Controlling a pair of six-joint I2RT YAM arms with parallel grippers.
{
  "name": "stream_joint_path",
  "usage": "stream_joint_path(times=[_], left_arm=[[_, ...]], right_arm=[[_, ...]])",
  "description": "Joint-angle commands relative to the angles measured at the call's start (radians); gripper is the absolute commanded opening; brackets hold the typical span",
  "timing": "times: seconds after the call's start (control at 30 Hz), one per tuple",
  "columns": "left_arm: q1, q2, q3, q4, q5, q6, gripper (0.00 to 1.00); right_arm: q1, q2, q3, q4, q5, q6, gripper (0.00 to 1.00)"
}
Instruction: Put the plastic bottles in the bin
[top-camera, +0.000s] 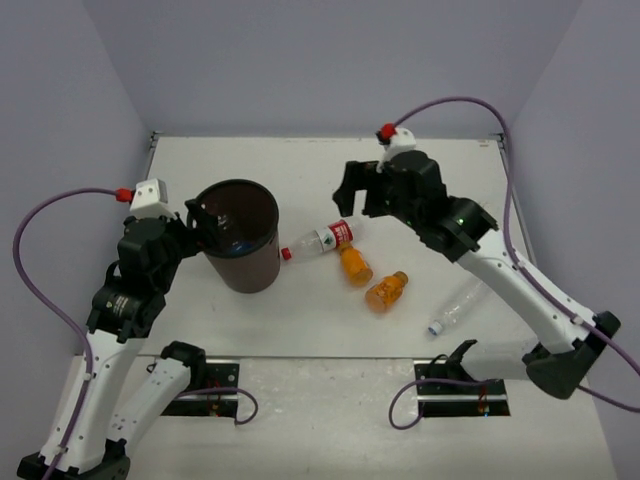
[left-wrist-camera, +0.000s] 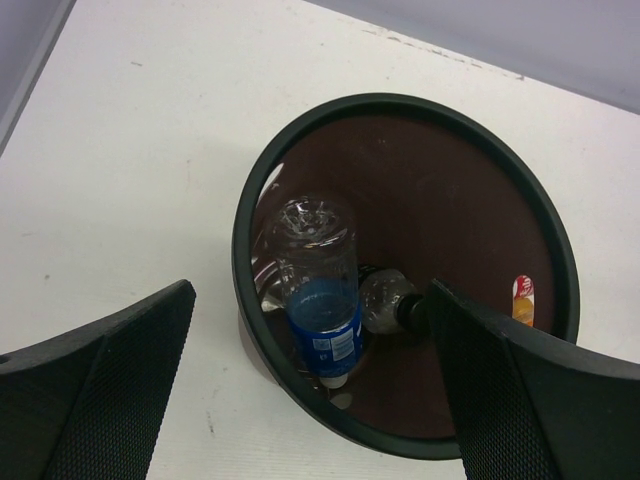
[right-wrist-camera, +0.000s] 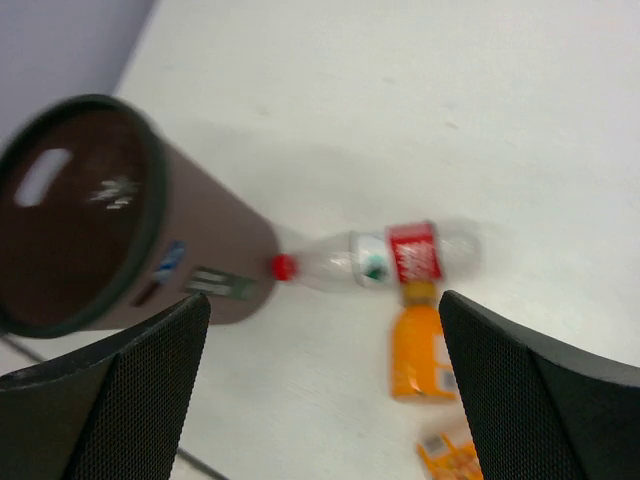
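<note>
Red-labelled bottle (right-wrist-camera: 400, 258) between spread right gripper (right-wrist-camera: 322, 298) fingers, seemingly well below.

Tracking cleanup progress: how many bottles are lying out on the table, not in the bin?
4. The red-labelled bottle lies by the bin. One orange bottle lies beside it, and the other orange bottle is just nearer. The clear bottle lies farthest right. The arms could hide others.

The right wrist view's bottom edge crops the lower orange bottle (right-wrist-camera: 446, 458)
</note>
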Motion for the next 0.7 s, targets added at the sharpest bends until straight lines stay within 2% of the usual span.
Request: stream_joint_path(times=[0.0,0.13,0.3,0.43,0.67], left_arm=[[0.009,0.005,-0.016,0.048,0.043,0.024,1.0],[0.011,0.019,-0.015,0.045,0.056,0.029,1.0],[0.012,0.021,-0.018,0.048,0.063,0.041,1.0],[0.023,0.018,-0.029,0.058,0.1,0.044,1.0],[0.098,0.018,-0.046,0.089,0.218,0.058,1.0]], right_arm=[[-0.109,-0.185,-0.241,-0.036,0.118,0.074,0.99],[-0.272,-0.339,-0.418,-0.133,0.119,0.178,0.99],[-0.464,-0.386,-0.523,-0.254,0.065,0.259,0.99],[-0.715,-0.432,-0.613,-0.288,0.009,0.281,0.99],[-0.851,-0.476,-0.714,-0.285,0.042,0.31,0.99]])
